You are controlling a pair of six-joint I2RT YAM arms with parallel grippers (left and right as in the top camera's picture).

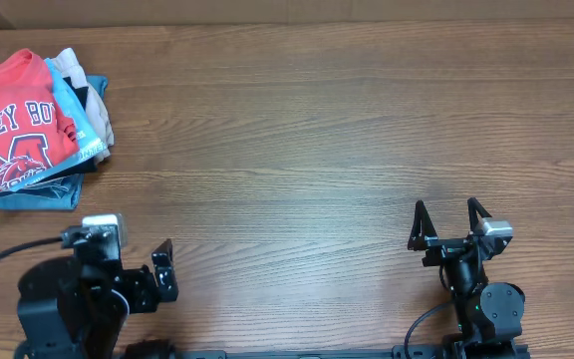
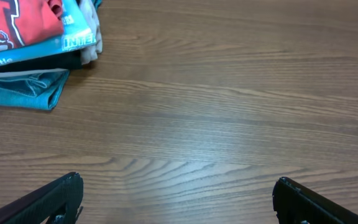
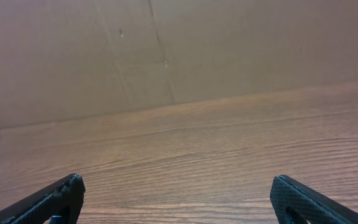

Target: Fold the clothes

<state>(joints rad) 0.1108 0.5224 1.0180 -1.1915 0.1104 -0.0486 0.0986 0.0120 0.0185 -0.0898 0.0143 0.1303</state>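
Observation:
The clothes, a coral-red T-shirt point(image 1: 18, 120) with navy-and-white lettering and a mascot graphic, lie face up on top of a pile at the table's far left. In the left wrist view a corner of the red T-shirt point(image 2: 17, 22) shows at the upper left. My left gripper point(image 1: 136, 261) point(image 2: 178, 180) is open over bare wood near the front edge, well short of the pile. My right gripper point(image 1: 446, 209) point(image 3: 178, 180) is open at the front right, far from the clothes, nothing between its fingers.
Under the red shirt lie a light blue T-shirt point(image 1: 83, 135) point(image 2: 55, 40), a denim-blue garment point(image 1: 38, 197) point(image 2: 30, 90) and a beige one point(image 1: 68, 65). A cardboard wall point(image 3: 166, 50) stands along the table's far edge. Bare wooden tabletop point(image 1: 307, 150) spans middle and right.

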